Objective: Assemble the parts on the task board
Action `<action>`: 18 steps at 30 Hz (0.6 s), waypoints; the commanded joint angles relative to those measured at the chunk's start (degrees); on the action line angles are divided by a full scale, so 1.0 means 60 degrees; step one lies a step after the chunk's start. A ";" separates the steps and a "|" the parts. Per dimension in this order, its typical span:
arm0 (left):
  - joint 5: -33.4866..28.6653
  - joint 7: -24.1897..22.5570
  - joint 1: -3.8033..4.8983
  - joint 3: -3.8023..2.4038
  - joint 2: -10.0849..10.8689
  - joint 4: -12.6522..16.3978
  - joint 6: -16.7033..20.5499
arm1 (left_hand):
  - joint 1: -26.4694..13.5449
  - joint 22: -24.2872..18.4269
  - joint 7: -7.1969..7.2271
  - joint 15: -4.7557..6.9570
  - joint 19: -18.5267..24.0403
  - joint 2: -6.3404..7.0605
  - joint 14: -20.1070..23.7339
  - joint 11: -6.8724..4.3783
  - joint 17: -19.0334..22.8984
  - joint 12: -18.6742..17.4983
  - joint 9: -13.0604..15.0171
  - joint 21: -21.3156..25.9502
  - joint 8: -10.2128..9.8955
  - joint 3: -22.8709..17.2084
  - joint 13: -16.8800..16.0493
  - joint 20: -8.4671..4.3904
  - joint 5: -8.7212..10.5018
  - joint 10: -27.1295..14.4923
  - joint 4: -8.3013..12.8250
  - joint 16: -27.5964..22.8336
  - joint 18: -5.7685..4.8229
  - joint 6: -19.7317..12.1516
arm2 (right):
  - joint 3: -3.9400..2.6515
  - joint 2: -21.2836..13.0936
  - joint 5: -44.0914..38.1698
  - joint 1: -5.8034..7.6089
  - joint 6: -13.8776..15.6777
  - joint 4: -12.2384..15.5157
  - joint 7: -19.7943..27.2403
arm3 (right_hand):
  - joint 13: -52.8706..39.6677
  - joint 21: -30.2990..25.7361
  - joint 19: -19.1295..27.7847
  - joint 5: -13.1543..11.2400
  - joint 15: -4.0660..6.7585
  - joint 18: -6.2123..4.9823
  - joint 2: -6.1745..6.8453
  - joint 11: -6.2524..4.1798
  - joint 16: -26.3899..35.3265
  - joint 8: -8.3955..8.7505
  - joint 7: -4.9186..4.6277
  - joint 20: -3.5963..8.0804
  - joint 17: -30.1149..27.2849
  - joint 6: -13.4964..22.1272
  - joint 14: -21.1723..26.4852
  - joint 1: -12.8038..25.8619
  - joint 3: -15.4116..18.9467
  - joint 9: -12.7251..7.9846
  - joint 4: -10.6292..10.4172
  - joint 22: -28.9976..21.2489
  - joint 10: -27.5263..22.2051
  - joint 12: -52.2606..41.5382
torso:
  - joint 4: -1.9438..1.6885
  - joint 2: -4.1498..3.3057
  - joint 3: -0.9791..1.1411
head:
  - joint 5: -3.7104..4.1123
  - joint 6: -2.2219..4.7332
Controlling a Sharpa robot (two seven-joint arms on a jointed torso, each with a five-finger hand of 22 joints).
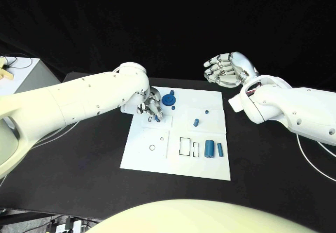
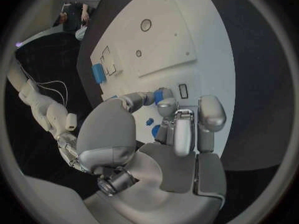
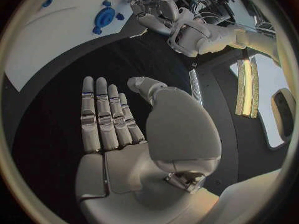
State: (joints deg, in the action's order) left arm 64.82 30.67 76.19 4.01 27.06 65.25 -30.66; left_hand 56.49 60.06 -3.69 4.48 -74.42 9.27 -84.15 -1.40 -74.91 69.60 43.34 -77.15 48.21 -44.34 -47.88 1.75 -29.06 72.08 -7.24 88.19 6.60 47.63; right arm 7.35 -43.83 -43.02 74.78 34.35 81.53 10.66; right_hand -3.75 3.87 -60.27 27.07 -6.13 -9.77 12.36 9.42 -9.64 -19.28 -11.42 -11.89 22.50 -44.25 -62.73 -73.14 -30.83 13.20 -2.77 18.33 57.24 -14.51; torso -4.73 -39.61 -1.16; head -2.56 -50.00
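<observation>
The white task board (image 1: 175,158) lies mid-table. My left hand (image 1: 148,104) hangs over its far left part, fingertips pointing down. In the left wrist view its thumb and a finger pinch a small blue part (image 2: 163,94) just above the board (image 2: 162,40), near a small slot (image 2: 182,90). A round blue gear-like part (image 1: 169,100) sits just right of that hand. Two small blue pieces (image 1: 196,122) (image 1: 207,113) lie mid-board. A thick blue cylinder (image 1: 209,148) and a thinner one (image 1: 220,149) lie near the right edge. My right hand (image 1: 225,69) is raised beyond the far right corner, fingers partly curled, holding nothing.
Two rectangular slots (image 1: 185,146) sit left of the cylinders, and two round holes (image 1: 152,147) mark the board's left part. A white box (image 1: 21,73) stands at the table's far left. Black tabletop (image 1: 273,160) surrounds the board.
</observation>
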 commanded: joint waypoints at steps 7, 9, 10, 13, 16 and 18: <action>0.0006 -0.0035 -0.0001 -0.0001 -0.0001 0.0044 -0.0144 | 0.0088 0.0014 0.0168 0.0039 -0.0057 -0.0196 -0.0805 -0.0029 -0.1907 0.0009 0.0017 -0.0032 0.0062 -0.1853 0.0008 -0.0007 -0.0019 0.0012 0.1865 0.0023 -0.0115 0.0239 | -0.0004 -0.0001 -0.0028 -0.0005 -0.0226 -0.0004 0.0032 | 0.0016 -0.0027 -0.0005 0.0038 -0.0073 -0.0104 0.0013 0.0086 0.0041 -0.0052 -0.0421 -0.0075 -0.0012 0.0053 0.0003 0.0063 -0.0009 -0.0010 0.0066 -0.0016 0.0004 0.0047 | -0.0007 -0.0001 -0.0008 | 0.0000 0.0001; 0.0006 -0.0035 -0.0001 -0.0001 0.0001 0.0047 -0.0142 | 0.0088 0.0014 0.0168 0.0039 -0.0057 -0.0196 -0.0805 -0.0029 -0.1907 0.0009 0.0017 -0.0032 0.0062 -0.1853 0.0008 -0.0007 -0.0019 0.0012 0.1865 0.0023 -0.0115 0.0239 | -0.0004 -0.0001 -0.0028 -0.0005 -0.0231 -0.0003 0.0030 | 0.0016 -0.0027 -0.0005 0.0038 -0.0073 -0.0104 0.0013 0.0086 0.0041 -0.0052 -0.0421 -0.0075 -0.0012 0.0053 0.0003 0.0063 -0.0009 -0.0010 0.0066 -0.0016 0.0004 0.0047 | -0.0007 0.0000 -0.0008 | 0.0000 0.0001; 0.0006 -0.0034 -0.0002 -0.0001 0.0002 0.0047 -0.0142 | 0.0088 0.0014 0.0168 0.0039 -0.0057 -0.0196 -0.0805 -0.0029 -0.1907 0.0009 0.0017 -0.0032 0.0062 -0.1853 0.0008 -0.0007 -0.0019 0.0012 0.1865 0.0023 -0.0115 0.0239 | -0.0004 -0.0001 -0.0028 -0.0005 -0.0234 -0.0003 0.0029 | 0.0016 -0.0029 -0.0002 0.0038 -0.0074 -0.0103 0.0013 0.0087 0.0046 -0.0052 -0.0421 -0.0077 -0.0015 0.0054 0.0005 0.0066 -0.0008 -0.0011 0.0067 -0.0023 0.0002 0.0049 | -0.0009 0.0001 -0.0010 | -0.0001 0.0001; 0.0006 -0.0033 -0.0003 -0.0001 0.0004 0.0046 -0.0137 | 0.0088 0.0014 0.0168 0.0039 -0.0057 -0.0196 -0.0805 -0.0029 -0.1907 0.0009 0.0017 -0.0032 0.0062 -0.1853 0.0008 -0.0007 -0.0019 0.0012 0.1865 0.0023 -0.0115 0.0239 | -0.0004 -0.0001 -0.0028 -0.0005 -0.0238 -0.0002 0.0029 | 0.0016 -0.0029 -0.0002 0.0038 -0.0074 -0.0103 0.0013 0.0087 0.0046 -0.0052 -0.0421 -0.0077 -0.0015 0.0054 0.0005 0.0066 -0.0008 -0.0011 0.0067 -0.0023 0.0002 0.0049 | -0.0003 -0.0001 -0.0008 | -0.0004 0.0001; 0.0005 -0.0033 -0.0008 0.0000 0.0001 0.0042 -0.0126 | 0.0088 0.0014 0.0168 0.0039 -0.0057 -0.0196 -0.0805 -0.0029 -0.1907 0.0009 0.0017 -0.0032 0.0062 -0.1853 0.0008 -0.0007 -0.0019 0.0012 0.1865 0.0023 -0.0115 0.0239 | -0.0004 0.0000 -0.0028 -0.0005 -0.0240 -0.0002 0.0031 | 0.0016 -0.0029 -0.0002 0.0038 -0.0074 -0.0103 0.0013 0.0087 0.0046 -0.0052 -0.0421 -0.0077 -0.0015 0.0054 0.0005 0.0066 -0.0008 -0.0011 0.0067 -0.0023 0.0002 0.0049 | -0.0002 -0.0006 -0.0005 | -0.0001 0.0001; 0.0004 -0.0033 -0.0013 0.0000 -0.0004 0.0037 -0.0122 | 0.0088 0.0014 0.0168 0.0039 -0.0057 -0.0196 -0.0805 -0.0029 -0.1907 0.0009 0.0017 -0.0032 0.0062 -0.1853 0.0008 -0.0007 -0.0019 0.0012 0.1865 0.0023 -0.0115 0.0239 | -0.0004 0.0000 -0.0028 -0.0005 -0.0240 -0.0002 0.0032 | 0.0016 -0.0029 -0.0002 0.0038 -0.0074 -0.0103 0.0013 0.0087 0.0046 -0.0052 -0.0421 -0.0077 -0.0015 0.0054 0.0005 0.0066 -0.0008 -0.0011 0.0067 -0.0023 0.0002 0.0049 | 0.0000 -0.0006 -0.0007 | -0.0002 0.0001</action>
State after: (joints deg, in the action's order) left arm 64.82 30.66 76.15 4.02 27.12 65.40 -30.71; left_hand 56.49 60.05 -3.69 4.48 -74.42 9.27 -84.15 -1.40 -74.91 69.60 43.40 -77.15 48.42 -44.34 -47.89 1.75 -28.94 72.08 -7.24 88.19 6.61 47.63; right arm 7.35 -43.85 -43.02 74.78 33.80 81.50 10.55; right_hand -3.71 3.87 -60.27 27.07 -6.13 -9.77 12.36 9.42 -9.65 -19.28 -11.42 -11.89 22.51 -44.25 -62.73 -73.14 -30.83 13.21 -2.77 18.25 57.24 -14.51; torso -4.75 -39.63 -1.20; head -2.56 -50.00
